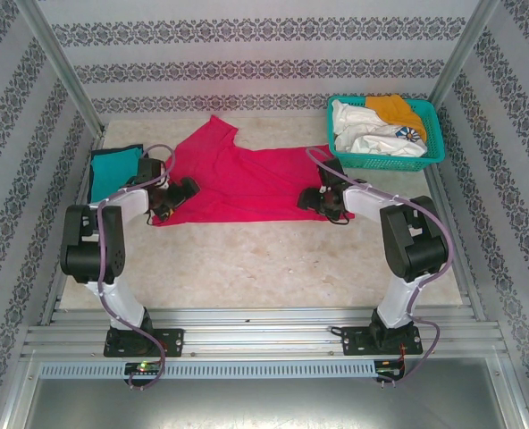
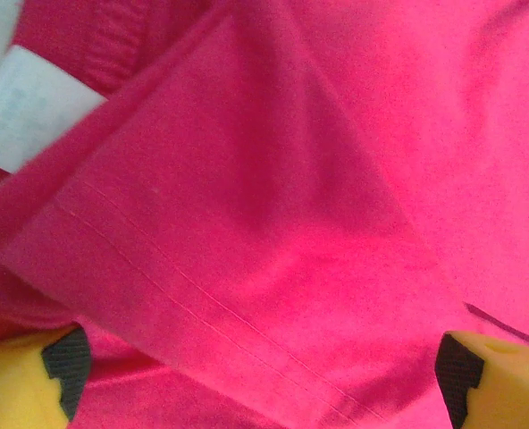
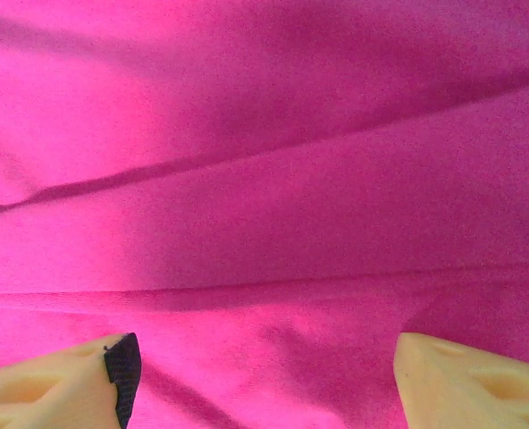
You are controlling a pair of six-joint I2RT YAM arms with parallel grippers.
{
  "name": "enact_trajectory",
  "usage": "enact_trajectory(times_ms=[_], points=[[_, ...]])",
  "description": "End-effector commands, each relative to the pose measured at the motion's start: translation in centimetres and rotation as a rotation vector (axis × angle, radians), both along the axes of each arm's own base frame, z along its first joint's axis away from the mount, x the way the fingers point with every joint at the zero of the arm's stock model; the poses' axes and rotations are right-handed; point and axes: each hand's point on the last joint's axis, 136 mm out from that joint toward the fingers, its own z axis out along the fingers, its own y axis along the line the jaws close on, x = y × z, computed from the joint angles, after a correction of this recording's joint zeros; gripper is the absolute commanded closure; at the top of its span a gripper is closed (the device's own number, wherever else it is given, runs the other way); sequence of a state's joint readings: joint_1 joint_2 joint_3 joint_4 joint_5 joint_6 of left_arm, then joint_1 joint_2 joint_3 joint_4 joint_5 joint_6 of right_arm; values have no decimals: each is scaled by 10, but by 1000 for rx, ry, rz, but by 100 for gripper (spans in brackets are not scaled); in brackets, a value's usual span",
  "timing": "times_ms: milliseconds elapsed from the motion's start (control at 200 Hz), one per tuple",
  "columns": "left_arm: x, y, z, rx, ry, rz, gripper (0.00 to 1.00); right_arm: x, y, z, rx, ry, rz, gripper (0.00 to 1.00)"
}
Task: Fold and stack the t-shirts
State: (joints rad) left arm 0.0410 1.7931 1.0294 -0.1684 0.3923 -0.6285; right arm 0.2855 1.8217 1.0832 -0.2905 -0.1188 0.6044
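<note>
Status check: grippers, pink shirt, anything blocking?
Both open: left gripper and right gripper low over the pink t-shirt, nothing held. Shirt spread mid-table, unfinished. Teal t-shirt folded at left; basket far right, apart from it.

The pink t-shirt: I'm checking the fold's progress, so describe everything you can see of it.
The pink t-shirt is plain bright pink-red soft cloth, lying sideways and mostly flat on the table. One sleeve points to the far side; the other sleeve, with a double-stitched hem, lies folded over the body. A white label shows beside that sleeve. Shallow creases cross it. The left gripper and right gripper hover open over it.
</note>
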Motion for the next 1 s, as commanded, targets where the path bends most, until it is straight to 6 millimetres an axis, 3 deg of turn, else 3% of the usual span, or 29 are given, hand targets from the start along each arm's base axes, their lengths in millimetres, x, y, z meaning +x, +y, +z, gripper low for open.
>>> enact_trajectory(times_ms=[0,260,435,550,669,819,999], points=[[8,17,-12,43,1,10,0,-17,-23,-16,-50,83,-73,25],[16,25,-7,70,2,-16,0,-13,-29,-18,-46,99,-100,26],[3,25,-11,69,42,-42,0,-14,-28,-17,-51,107,-94,26],[-19,17,-14,32,81,-49,0,-25,-28,-18,-52,132,-85,25],[-54,7,-22,-30,111,-30,0,-47,-28,-19,-45,157,-89,25],[-96,-4,-21,-92,129,-3,0,-86,-29,-26,-25,211,-109,25],[-142,-1,-18,-58,174,25,0,-135,-34,-30,-8,258,-165,26]])
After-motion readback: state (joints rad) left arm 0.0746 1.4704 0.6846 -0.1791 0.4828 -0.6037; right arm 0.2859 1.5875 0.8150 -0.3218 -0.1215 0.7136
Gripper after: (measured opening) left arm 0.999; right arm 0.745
